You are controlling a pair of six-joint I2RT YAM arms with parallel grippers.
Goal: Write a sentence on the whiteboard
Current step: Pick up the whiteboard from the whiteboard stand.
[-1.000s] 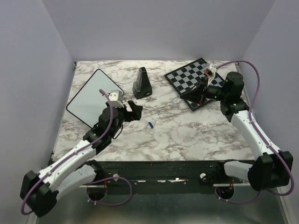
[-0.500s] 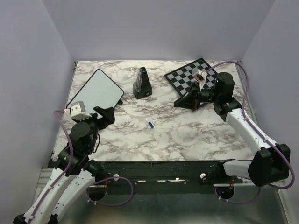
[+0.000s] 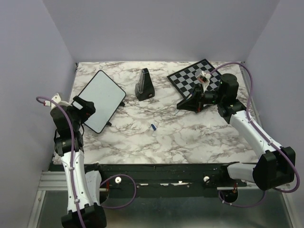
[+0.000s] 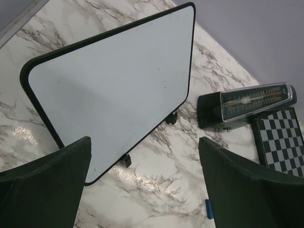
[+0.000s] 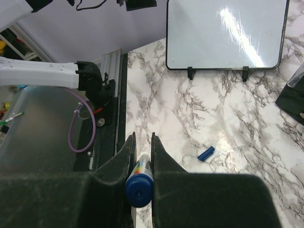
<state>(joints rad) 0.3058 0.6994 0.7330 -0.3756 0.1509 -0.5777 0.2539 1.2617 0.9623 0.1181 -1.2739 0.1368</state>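
- Toward ten o'clock on the grey-veined marble worktop (image 3: 190, 137), the glossy white rectangular whiteboard with a thin black rim (image 3: 100, 97) rests on two small black feet along its edge nearest the worktop's centre. That leaves its face turned to both arms and within reach for writing.
- Its surface is blank. No sentence shows on it, so I judge that the writing has not begun.
- The left tool (image 3: 83, 108) hangs just beside the board's eight o'clock corner, fingers spread wide with nothing between them. It may be placed to steady the board or simply to keep out of the way; I cannot tell which.
- The right tool (image 5: 141, 137), well apart at three o'clock, is pinched narrow on a blue-ended marker pen with a colourful label (image 5: 138, 187). The pen lies along the fingers and its tip is hidden.
- A small blue cap (image 3: 153, 127) lies alone near the centre, which suggests the pen is uncapped and ready.
- A black wedge-shaped metronome (image 3: 143, 85) at twelve o'clock and a black-and-white checkered chessboard (image 3: 194, 78) at one o'clock both sit off the line from pen to board.
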